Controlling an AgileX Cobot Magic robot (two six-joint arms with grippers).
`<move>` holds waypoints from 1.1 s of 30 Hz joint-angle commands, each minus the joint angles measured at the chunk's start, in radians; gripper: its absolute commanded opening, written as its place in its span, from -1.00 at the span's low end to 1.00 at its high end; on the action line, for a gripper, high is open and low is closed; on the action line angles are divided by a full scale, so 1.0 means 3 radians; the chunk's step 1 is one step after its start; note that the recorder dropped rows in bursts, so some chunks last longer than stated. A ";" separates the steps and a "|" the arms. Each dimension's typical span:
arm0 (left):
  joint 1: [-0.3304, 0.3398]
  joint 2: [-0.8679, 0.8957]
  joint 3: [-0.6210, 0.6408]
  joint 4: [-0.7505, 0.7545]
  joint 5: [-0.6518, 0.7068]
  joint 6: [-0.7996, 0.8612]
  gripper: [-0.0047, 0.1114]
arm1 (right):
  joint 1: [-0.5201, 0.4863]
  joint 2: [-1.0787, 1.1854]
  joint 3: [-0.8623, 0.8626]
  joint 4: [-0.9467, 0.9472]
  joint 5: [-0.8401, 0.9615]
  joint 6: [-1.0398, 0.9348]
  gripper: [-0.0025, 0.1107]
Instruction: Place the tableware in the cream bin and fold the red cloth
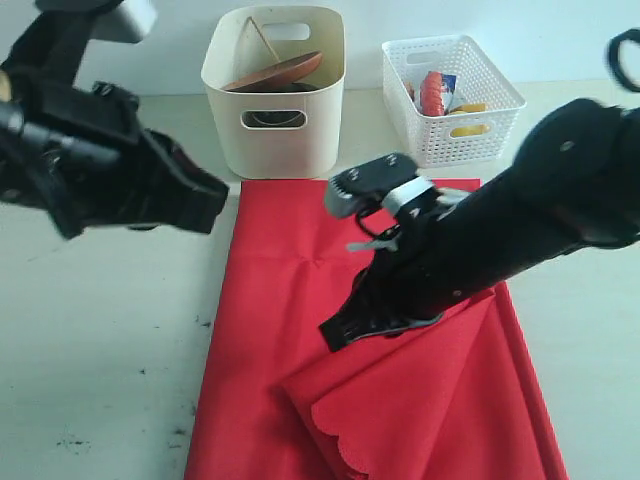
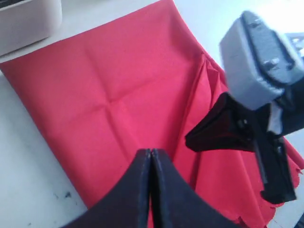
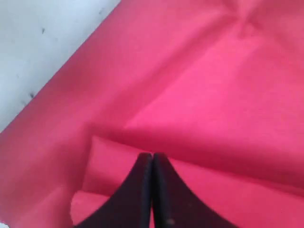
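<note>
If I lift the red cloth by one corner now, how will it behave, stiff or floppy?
Probably floppy: the red cloth already drapes in soft ripples where its flap is turned over. Likely light and thin, since it lies flat and keeps sharp creases. It may slide on the smooth table.

A robot test bench is being shown here, not a lived-in room. A pale tabletop point(image 1: 100, 350) is seen, marked with dark scuffs point(image 1: 70, 440), and a bare white wall point(image 1: 560, 25) is set behind it. The bench is flanked by a black left robot arm point(image 1: 90, 170) and a black right robot arm point(image 1: 540, 220). Household props are laid out like a set: a cream bin point(image 1: 275, 150) loaded with a wooden plate point(image 1: 275, 72), a white lattice basket point(image 1: 500, 125), and a red cloth point(image 1: 270, 300) lying on the top.
</note>
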 commanded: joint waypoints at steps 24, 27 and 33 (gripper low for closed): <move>0.0004 -0.1271 0.1165 -0.0102 -0.0523 -0.0074 -0.88 | 0.0233 0.0608 -0.0433 -0.2070 -0.0301 0.2020 -0.96; 0.0004 -0.1271 0.1165 -0.0102 -0.0523 -0.0074 -0.88 | 0.0233 0.0836 -0.0558 -0.2314 -0.0089 0.2027 -0.96; 0.0004 -0.1271 0.1165 -0.0102 -0.0523 -0.0074 -0.88 | 0.0233 0.0592 -0.0490 -0.3584 0.0767 0.2854 -0.96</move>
